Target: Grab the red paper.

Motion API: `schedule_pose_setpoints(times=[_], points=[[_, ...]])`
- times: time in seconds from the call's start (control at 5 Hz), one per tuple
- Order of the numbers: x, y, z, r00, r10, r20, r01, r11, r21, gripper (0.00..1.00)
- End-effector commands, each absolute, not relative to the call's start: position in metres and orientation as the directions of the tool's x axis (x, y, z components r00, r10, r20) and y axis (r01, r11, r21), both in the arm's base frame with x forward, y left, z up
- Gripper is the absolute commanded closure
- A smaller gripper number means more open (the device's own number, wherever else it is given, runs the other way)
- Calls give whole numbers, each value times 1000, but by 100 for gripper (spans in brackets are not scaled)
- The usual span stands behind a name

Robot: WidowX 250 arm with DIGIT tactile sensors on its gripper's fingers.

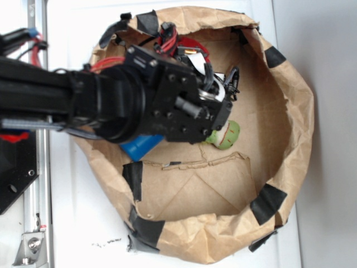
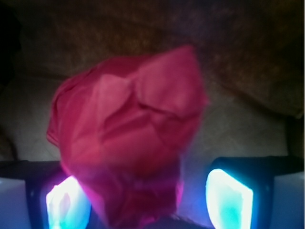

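Observation:
The red paper (image 2: 128,138), a crumpled wad, fills the middle of the wrist view and hangs down between my fingers. My gripper (image 2: 147,193) is open around it. The left pad (image 2: 66,202) is at the wad's edge, and a gap shows before the right pad (image 2: 228,198). In the exterior view only a slice of the red paper (image 1: 196,49) shows behind the arm, at the back of the brown bag. There my gripper (image 1: 230,82) hangs inside the bag, with its fingers mostly hidden by the wrist.
The brown paper bag (image 1: 293,111) with black tape patches walls in the work area. A green plush toy (image 1: 226,134) lies just beside the wrist. A blue bottle (image 1: 142,147) lies under the arm at the left.

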State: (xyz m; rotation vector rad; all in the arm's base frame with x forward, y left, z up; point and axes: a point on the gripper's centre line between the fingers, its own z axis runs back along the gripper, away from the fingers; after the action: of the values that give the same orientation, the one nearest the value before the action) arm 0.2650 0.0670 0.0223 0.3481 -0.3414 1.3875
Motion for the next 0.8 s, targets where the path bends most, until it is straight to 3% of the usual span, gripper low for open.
schedule_pose_setpoints(times=[0.0,0.6], points=[[258,87,33,63,892,447,-997,79,-17,0],[250,100,29,32,876,481,-998,55,-33,0]])
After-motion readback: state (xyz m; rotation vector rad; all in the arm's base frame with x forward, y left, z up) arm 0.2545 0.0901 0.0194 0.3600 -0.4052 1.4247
